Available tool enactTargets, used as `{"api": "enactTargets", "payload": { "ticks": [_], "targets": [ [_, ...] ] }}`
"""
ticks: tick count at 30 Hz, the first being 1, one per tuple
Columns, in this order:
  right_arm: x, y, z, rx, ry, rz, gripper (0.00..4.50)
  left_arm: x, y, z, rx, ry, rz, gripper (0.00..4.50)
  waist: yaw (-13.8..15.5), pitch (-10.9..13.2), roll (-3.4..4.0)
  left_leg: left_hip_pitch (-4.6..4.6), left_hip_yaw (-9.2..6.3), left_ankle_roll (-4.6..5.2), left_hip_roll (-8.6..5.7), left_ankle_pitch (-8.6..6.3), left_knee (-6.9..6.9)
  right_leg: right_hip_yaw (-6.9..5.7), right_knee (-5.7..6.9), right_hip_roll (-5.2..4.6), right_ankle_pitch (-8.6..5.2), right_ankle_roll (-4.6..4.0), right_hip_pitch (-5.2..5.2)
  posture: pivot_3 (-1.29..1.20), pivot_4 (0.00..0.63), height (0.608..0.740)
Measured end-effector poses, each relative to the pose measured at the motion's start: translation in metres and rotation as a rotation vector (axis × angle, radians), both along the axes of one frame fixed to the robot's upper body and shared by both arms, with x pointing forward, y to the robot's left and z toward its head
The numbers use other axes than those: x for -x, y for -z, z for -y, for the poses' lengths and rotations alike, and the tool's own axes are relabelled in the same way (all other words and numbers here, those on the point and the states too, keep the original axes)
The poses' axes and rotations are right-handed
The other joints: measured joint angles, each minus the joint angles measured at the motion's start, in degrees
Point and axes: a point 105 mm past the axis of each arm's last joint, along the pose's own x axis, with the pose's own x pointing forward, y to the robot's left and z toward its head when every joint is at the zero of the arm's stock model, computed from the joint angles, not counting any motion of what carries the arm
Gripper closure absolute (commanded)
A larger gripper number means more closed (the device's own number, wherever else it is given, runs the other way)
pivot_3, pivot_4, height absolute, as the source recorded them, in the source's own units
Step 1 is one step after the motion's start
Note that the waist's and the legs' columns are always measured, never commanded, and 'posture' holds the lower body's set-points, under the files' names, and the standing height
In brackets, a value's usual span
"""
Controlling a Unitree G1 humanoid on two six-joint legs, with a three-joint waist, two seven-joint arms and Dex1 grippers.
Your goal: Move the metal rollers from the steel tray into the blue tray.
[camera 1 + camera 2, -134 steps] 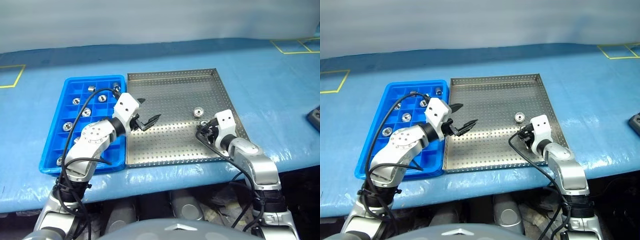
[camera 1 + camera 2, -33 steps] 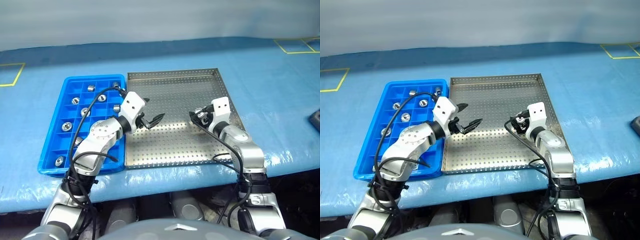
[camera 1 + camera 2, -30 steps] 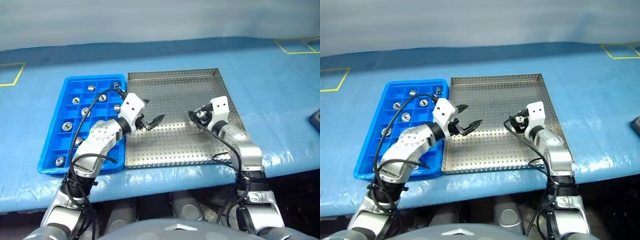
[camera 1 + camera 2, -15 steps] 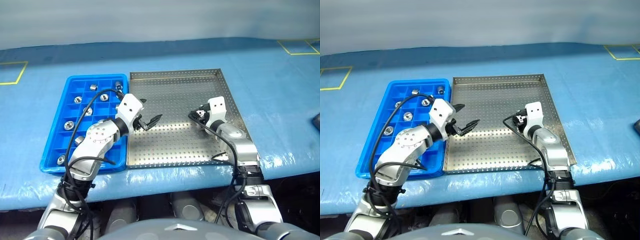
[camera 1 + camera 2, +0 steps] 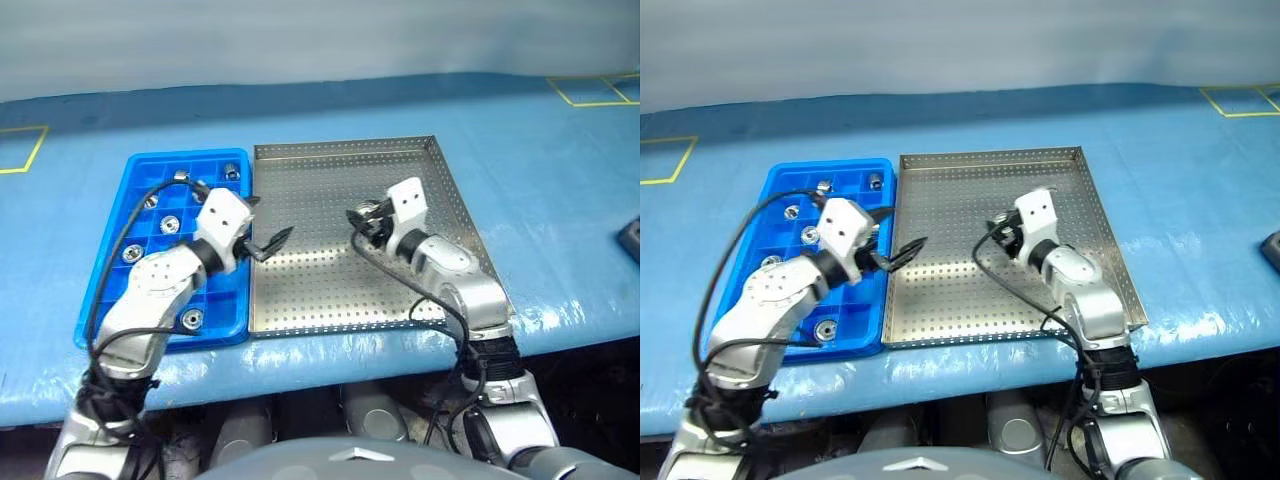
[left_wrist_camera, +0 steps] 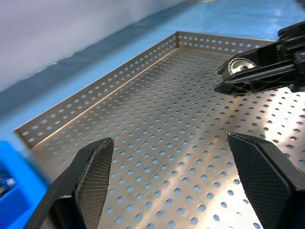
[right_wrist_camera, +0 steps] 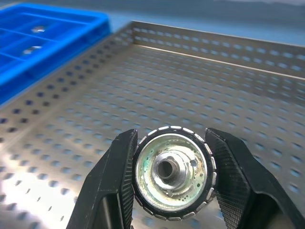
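Roller: I have the small shiny silver metal roller (image 7: 170,171) pinched across its rim, above the middle of the large perforated steel tray (image 5: 340,150).
Right gripper (image 7: 170,174): clenched on it.
Left gripper (image 6: 177,183): spread, empty, by the bright blue gridded plastic tray (image 5: 110,240).
Handling: hard, smooth, probably slippery; I'd grip the rim squarely.

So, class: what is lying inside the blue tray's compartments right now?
Several metal rollers sit singly in separate compartments of the blue tray. The left arm reaches across the tray, covering some compartments, so a full count cannot be made.
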Motion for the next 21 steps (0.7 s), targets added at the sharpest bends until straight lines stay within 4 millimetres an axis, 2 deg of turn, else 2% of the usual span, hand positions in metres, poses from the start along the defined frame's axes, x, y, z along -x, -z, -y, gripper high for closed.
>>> {"api": "enactTargets", "payload": {
  "ticks": [3, 9, 12, 15, 21],
  "targets": [
    [0.013, -0.007, -0.039, -0.012, -0.17, 0.003, 2.62, 0.019, 0.003, -0.033, -0.051, -0.111, -0.025, 0.34, 1.5, 0.0, -0.02, -0.05, -0.08, 0.0, -0.07, 0.0, 0.01, -0.07, -0.06, -0.06, 0.0, -0.01, 0.0, -0.03, 0.15, 0.74],
    [0.025, -0.005, -0.073, -0.009, -0.328, -0.019, 2.62, 0.054, 0.002, -0.069, -0.108, -0.265, -0.049, 0.34, 6.8, 0.0, -0.12, -0.11, -0.27, -0.02, -0.2, -0.01, 0.01, -0.26, -0.15, -0.22, -0.03, -0.06, 0.02, 0.09, 0.15, 0.74],
    [0.027, -0.001, -0.081, -0.005, -0.368, -0.037, 2.62, 0.066, 0.001, -0.077, -0.118, -0.319, -0.054, 0.34, 8.5, 0.0, -0.14, -0.13, -0.39, -0.07, -0.22, 0.01, -0.01, -0.38, -0.13, -0.22, -0.05, -0.1, 0.05, 0.12, 0.15, 0.74],
    [0.027, -0.001, -0.088, -0.007, -0.402, -0.041, 2.62, 0.075, 0.002, -0.076, -0.107, -0.341, -0.061, 0.34, 9.7, 0.0, -0.15, -0.12, -0.54, -0.15, -0.22, 0.06, -0.02, -0.54, -0.11, -0.21, -0.1, -0.18, 0.09, 0.14, 0.15, 0.74],
    [0.029, 0.012, -0.095, 0.021, -0.437, -0.082, 2.62, 0.078, 0.001, -0.074, -0.087, -0.353, -0.06, 0.34, 10.5, 0.0, -0.16, -0.11, -0.8, -0.38, -0.2, 0.2, -0.07, -0.83, -0.05, -0.15, -0.14, -0.32, 0.16, 0.15, 0.15, 0.74]
  ]
}}
